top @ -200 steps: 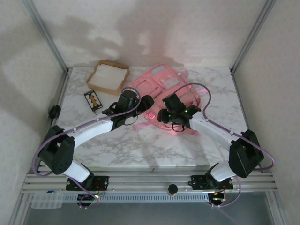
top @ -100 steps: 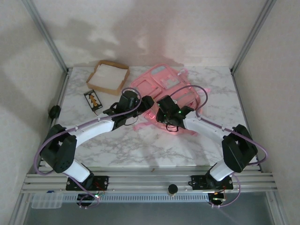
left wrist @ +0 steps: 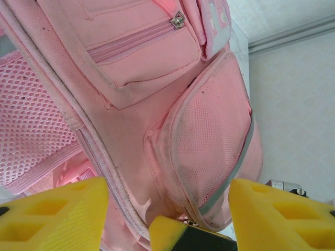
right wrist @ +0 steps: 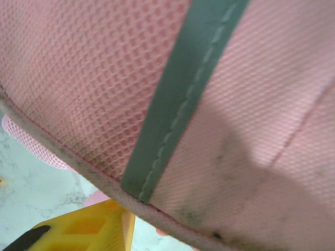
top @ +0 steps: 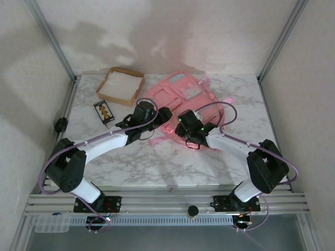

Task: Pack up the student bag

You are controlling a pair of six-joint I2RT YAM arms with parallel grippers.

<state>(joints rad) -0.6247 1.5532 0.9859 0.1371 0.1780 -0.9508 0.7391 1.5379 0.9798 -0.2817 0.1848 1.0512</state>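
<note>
- Far left of the worktop (top: 157, 164): a shallow cardboard tray (top: 124, 86). A small printed card pack (top: 104, 111) lies just on its near side. Only the card pack is well apart from the bag; the tray lies close beside it.
- Left fingers (left wrist: 52, 214): the two yellow fingers stand wide with nothing gripped between them. They face the near-left edge of the student bag (top: 183, 94), which lies just ahead of them, toward the far right.
- Student bag: it lies flat on the worktop at the far centre, front pockets up. We judge its long axis to run from the near end, where both arms meet it, toward the far side, leaning slightly. A mesh side pocket (left wrist: 209, 141) with grey trim sits directly ahead of the left fingers.
- Right fingers (right wrist: 89, 230): one yellow finger shows at the lower edge, with mesh and grey trim close above it. We cannot tell whether the pair is narrow, wide or holding fabric.
- Governing relation: both arms work at the bag's near end. We judge the right arm the nearer, so a move to open the bag would likely begin there.
</note>
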